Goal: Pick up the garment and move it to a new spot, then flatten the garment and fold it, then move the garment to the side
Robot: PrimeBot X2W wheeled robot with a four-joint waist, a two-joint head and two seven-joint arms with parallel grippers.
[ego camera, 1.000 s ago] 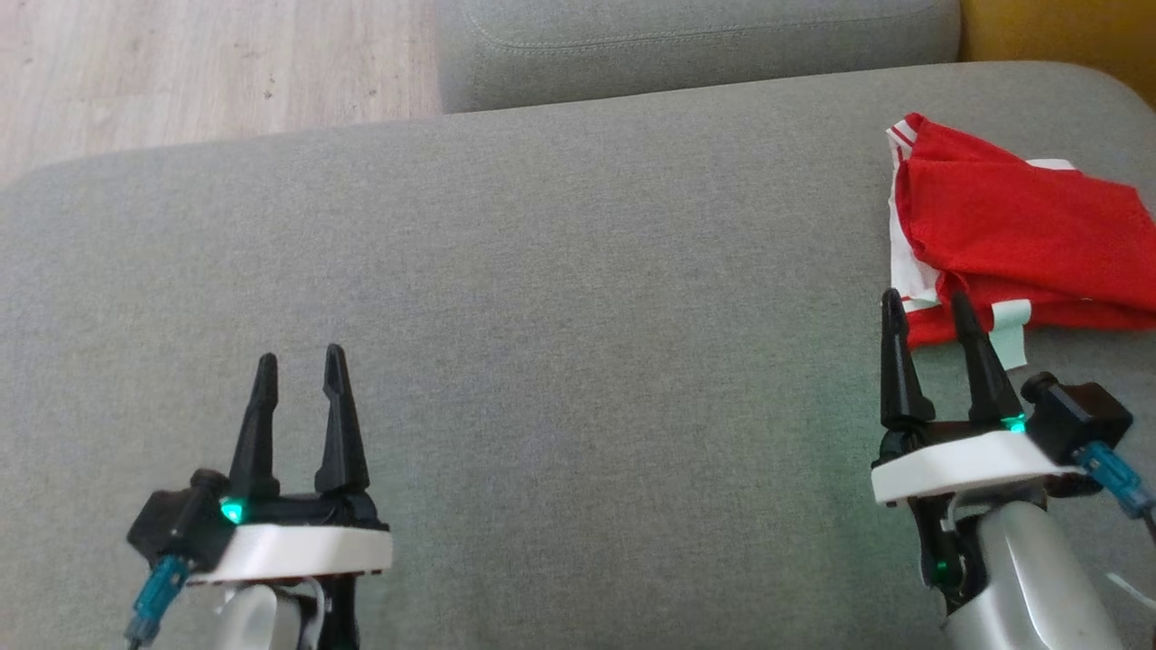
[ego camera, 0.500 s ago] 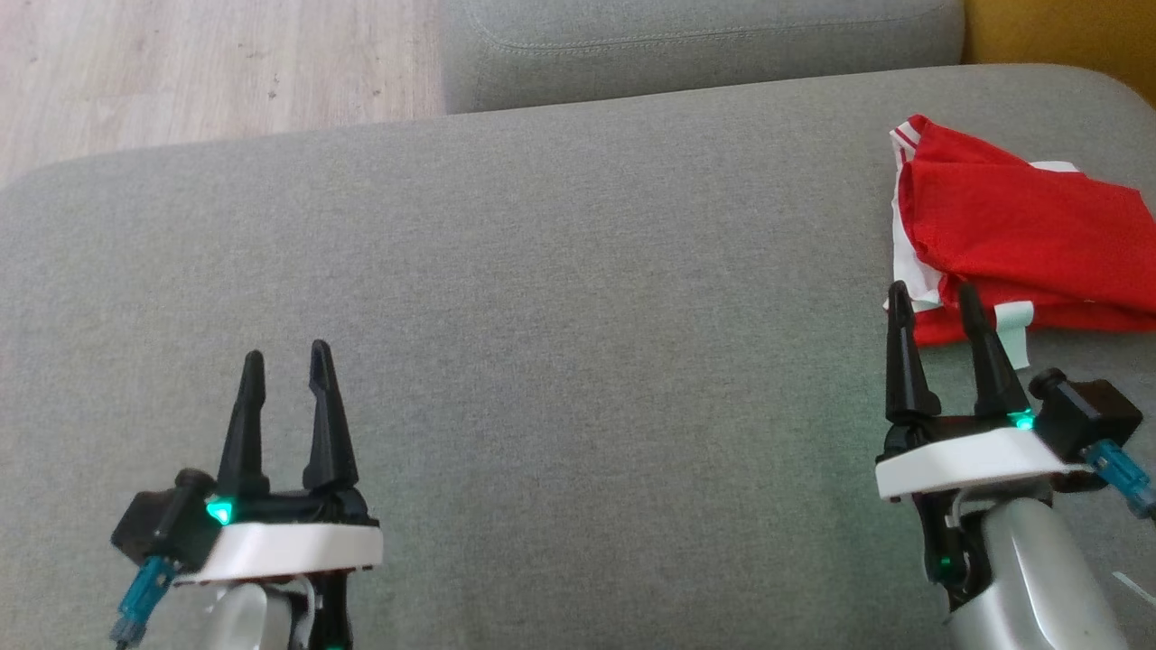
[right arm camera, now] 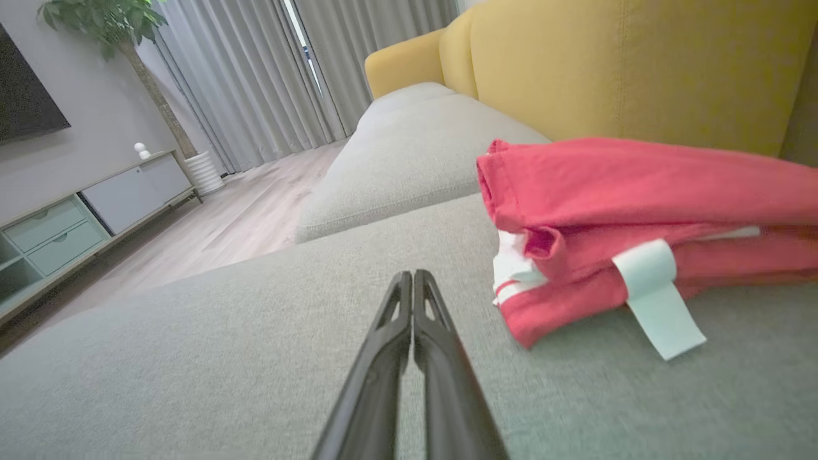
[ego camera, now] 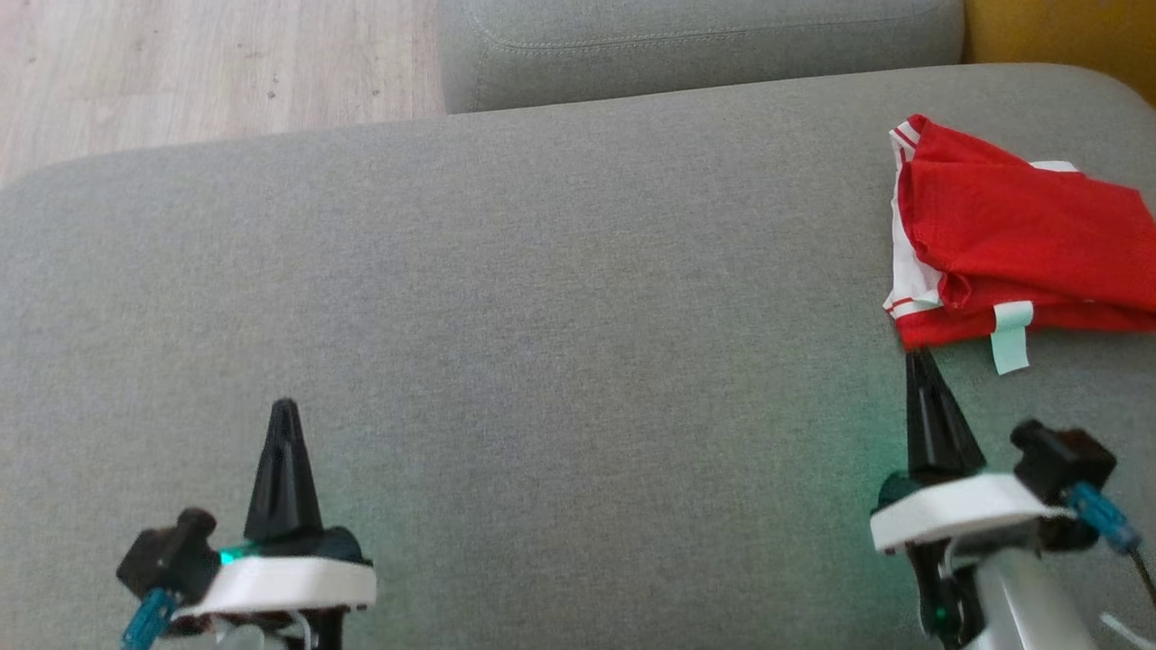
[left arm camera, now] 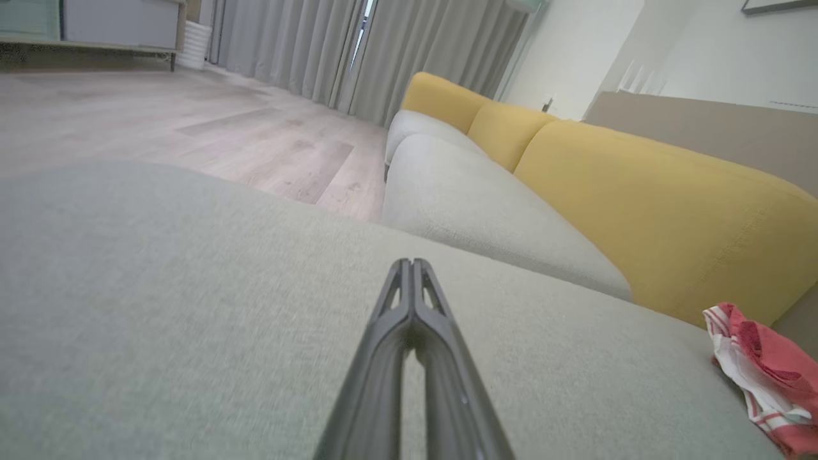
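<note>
The garment, folded red and white, lay just beyond my right gripper, whose fingers I saw pressed together and empty; my left gripper, fingers also together, sat well apart over the grey cushion.

Garment lies on the seat cushion at far right, near the backrest. Right gripper sits just before its near edge, left gripper well apart at the cushion's left. Second cushion and floor lie beyond.
</note>
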